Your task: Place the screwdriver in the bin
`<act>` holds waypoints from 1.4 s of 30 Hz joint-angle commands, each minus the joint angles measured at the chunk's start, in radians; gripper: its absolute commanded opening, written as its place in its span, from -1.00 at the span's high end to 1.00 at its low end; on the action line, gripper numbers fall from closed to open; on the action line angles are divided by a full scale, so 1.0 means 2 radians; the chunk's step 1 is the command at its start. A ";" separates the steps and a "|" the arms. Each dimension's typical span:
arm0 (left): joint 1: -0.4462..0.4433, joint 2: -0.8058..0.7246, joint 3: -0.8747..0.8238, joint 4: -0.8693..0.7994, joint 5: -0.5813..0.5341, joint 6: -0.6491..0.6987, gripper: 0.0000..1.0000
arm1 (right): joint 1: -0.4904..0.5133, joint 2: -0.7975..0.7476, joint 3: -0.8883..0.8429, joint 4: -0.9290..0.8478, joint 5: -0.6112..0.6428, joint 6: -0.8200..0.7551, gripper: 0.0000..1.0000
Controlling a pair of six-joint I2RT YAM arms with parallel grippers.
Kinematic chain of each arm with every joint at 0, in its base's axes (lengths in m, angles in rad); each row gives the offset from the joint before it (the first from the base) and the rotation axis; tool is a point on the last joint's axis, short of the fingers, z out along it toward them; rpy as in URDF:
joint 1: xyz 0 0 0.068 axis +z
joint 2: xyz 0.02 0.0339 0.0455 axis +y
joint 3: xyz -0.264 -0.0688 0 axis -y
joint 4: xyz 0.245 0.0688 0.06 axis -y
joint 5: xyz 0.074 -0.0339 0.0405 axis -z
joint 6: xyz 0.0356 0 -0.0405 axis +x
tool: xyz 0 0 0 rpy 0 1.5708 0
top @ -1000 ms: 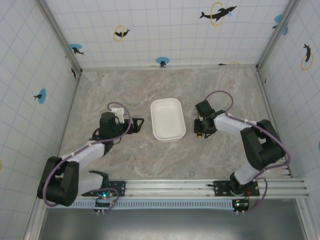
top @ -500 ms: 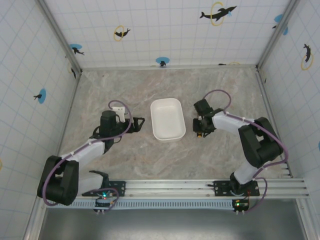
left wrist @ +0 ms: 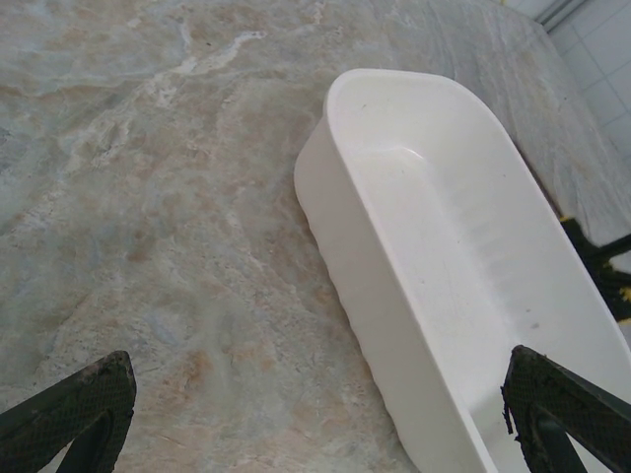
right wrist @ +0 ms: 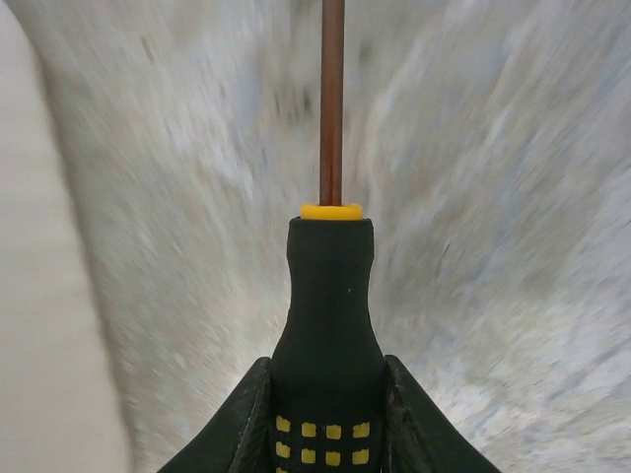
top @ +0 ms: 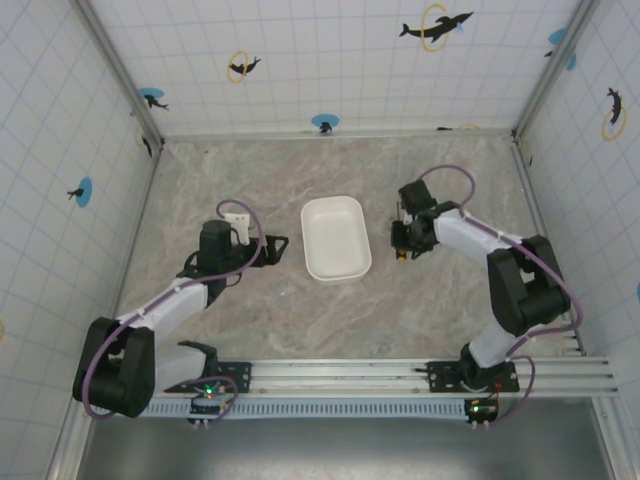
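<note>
At 3 o'clock from the shallow white rectangular plastic bin, near its rim, the right gripper clamps the black-and-yellow handle of the slim screwdriver. The shaft lies roughly parallel to the bin's long side, so the coming move probably goes toward 9 o'clock.

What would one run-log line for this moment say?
right gripper: shut on screwdriver, right of bin | left gripper: open, left of bin | bin: empty | task: screwdriver not yet in bin

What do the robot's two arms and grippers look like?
The left arm and right arm both have black joints, white link shells and a looping purple cable. The left gripper and right gripper have black tapered fingers.
</note>
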 commanded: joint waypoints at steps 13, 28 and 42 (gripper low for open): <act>-0.003 0.008 0.047 -0.025 0.016 0.033 -0.95 | 0.131 -0.096 0.128 0.221 0.143 0.010 1.00; -0.003 0.027 0.051 -0.024 0.020 0.043 -0.95 | 0.228 -0.091 0.011 0.176 0.146 0.071 1.00; -0.002 0.030 0.041 -0.013 0.001 0.055 -0.95 | 0.237 0.036 0.082 0.005 0.071 0.126 1.00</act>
